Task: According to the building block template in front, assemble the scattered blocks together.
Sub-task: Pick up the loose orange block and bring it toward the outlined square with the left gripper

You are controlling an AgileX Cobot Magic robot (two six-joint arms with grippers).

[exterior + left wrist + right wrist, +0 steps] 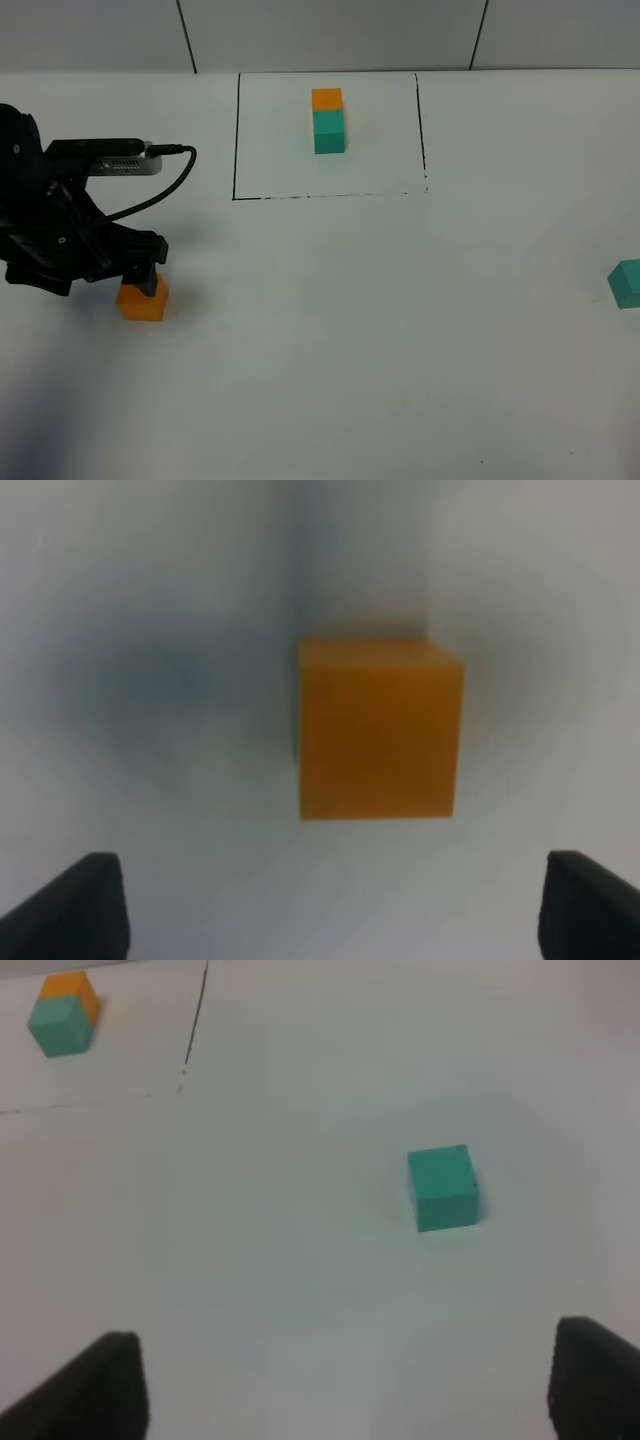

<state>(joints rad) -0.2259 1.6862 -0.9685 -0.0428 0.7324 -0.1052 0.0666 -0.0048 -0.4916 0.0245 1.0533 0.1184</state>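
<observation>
The building block template (328, 120) is an orange cube joined to a teal cube, inside a thin black drawn rectangle (235, 140) at the back middle. It also shows in the right wrist view (63, 1013). The scattered orange cube (141, 300) lies at the left. My left gripper (144, 279) hangs right over it, open, with the orange cube (380, 730) ahead of the two spread fingertips (65, 910). The scattered teal cube (627, 283) lies at the far right edge. My right gripper (345, 1390) is open and apart from the teal cube (443, 1188).
The white table (380, 330) carries only the blocks and the drawn frame. The left arm's black body and cable (170, 185) stand at the left side. The right arm is out of the exterior high view.
</observation>
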